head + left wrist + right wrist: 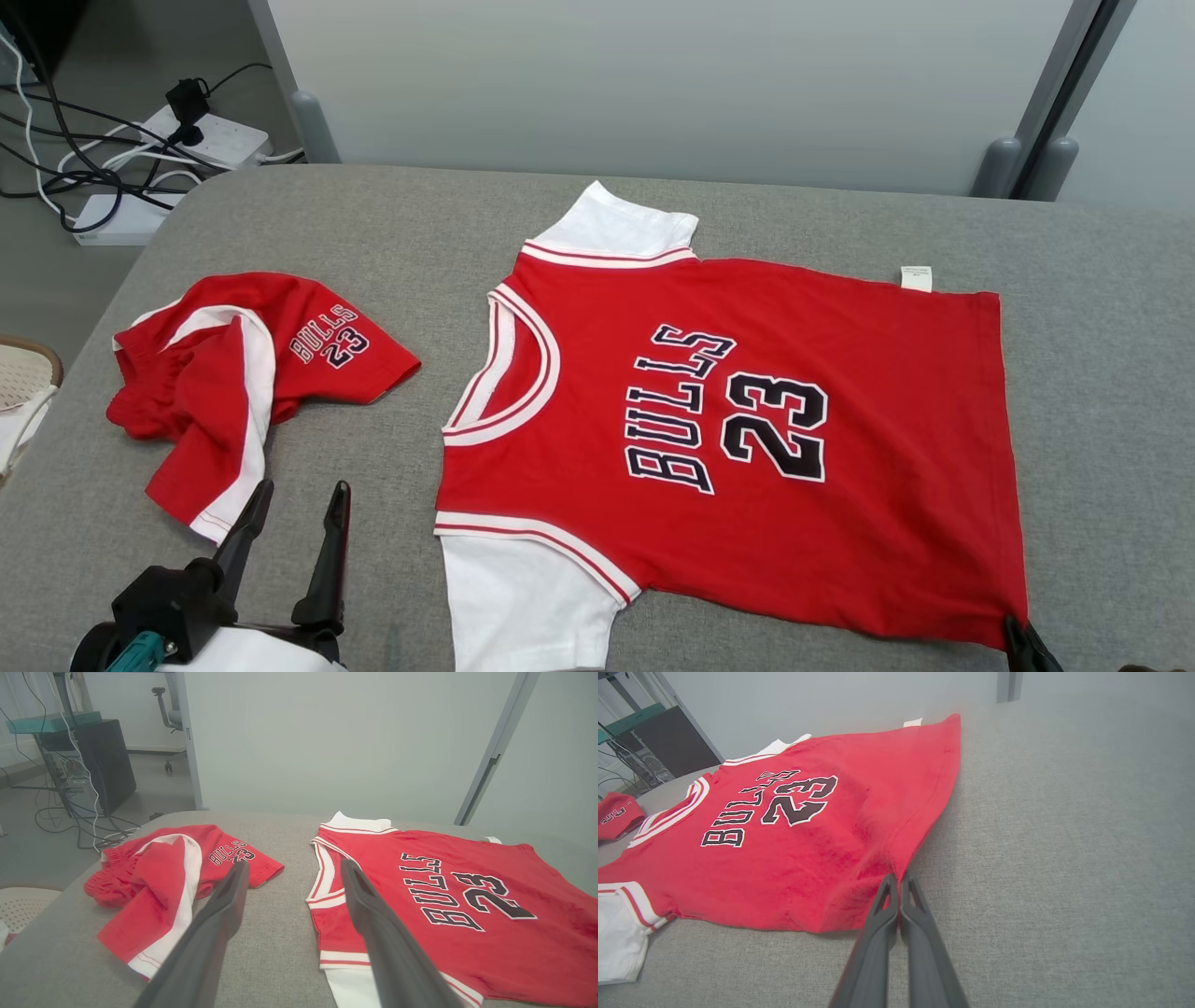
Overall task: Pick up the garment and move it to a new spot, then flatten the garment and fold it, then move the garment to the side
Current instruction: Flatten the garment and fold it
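Observation:
The garment (747,420), a red "BULLS 23" shirt with white sleeves, lies spread flat on the grey table (1102,392), neck to the left and hem to the right. My right gripper (1019,627) is at the shirt's near hem corner. In the right wrist view the gripper (896,878) is shut, pinching that corner of the garment (784,835), and the cloth rises slightly toward the tips. My left gripper (301,495) stands open and empty at the lower left. In the left wrist view that gripper (294,865) is over bare table, left of the garment (467,896).
Crumpled matching red shorts (233,373) lie at the table's left, just beyond my left gripper, seen again as shorts (159,877). A white perforated basket (23,383) stands off the left edge. A power strip (210,135) and cables lie on the floor behind. A pale partition backs the table.

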You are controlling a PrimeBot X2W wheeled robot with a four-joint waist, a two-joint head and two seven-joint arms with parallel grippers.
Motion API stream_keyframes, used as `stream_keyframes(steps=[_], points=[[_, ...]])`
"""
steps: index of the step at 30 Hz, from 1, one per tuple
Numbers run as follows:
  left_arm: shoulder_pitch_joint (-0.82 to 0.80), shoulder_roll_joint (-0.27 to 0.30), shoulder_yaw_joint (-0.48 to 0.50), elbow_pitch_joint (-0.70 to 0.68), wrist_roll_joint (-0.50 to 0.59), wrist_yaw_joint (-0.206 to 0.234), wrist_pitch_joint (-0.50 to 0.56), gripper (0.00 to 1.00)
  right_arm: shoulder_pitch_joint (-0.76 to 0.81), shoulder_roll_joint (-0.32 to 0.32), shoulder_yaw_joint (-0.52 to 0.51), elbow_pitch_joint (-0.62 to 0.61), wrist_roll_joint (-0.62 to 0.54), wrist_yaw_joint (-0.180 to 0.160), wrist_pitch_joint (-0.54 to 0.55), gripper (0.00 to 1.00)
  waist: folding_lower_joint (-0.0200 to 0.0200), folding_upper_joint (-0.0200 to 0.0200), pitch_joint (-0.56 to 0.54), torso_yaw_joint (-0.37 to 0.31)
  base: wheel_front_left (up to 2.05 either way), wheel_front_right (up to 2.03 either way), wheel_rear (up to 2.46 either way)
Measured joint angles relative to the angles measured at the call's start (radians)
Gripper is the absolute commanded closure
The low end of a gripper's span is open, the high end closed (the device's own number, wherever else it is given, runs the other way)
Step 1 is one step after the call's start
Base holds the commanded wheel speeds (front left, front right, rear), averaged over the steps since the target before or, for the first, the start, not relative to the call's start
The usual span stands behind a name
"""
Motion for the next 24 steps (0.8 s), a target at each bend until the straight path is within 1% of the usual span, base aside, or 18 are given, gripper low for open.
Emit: stream_keyframes(steps=[5,10,13,16,20,24], points=[[0.000,0.001,-0.002,-0.001,-0.001,0.001,0.014,0.00,0.001,0.000,0.000,0.000,0.000,0.000,0.000,1.00,0.0000,0.0000,-0.002,-0.001,0.00,0.00,0.00],[0.000,-0.002,-0.027,0.008,-0.025,-0.003,0.059,0.00,0.001,0.000,0.001,-0.003,0.000,0.000,0.002,1.00,0.0000,0.0000,0.011,0.000,0.00,0.00,0.00],[0.001,-0.012,-0.055,0.045,-0.052,-0.029,0.096,0.00,0.000,-0.001,0.005,-0.002,0.000,0.000,0.004,1.00,0.0000,0.0000,0.023,-0.001,0.00,0.00,0.00],[0.019,-0.032,-0.092,0.094,-0.095,-0.072,0.145,0.00,-0.003,-0.002,0.011,-0.002,0.000,0.000,0.004,1.00,0.0000,0.0000,0.039,-0.006,0.00,0.00,0.00],[0.045,-0.048,-0.128,0.166,-0.146,-0.116,0.198,0.00,-0.012,-0.002,0.024,0.001,0.003,0.000,0.003,1.00,0.0000,0.0000,0.063,-0.016,0.00,0.00,0.00],[0.043,-0.070,-0.144,0.221,-0.167,-0.146,0.207,0.00,-0.030,-0.003,0.027,0.003,0.008,0.000,0.002,1.00,0.0000,0.0000,0.087,-0.022,0.00,0.00,0.00]])
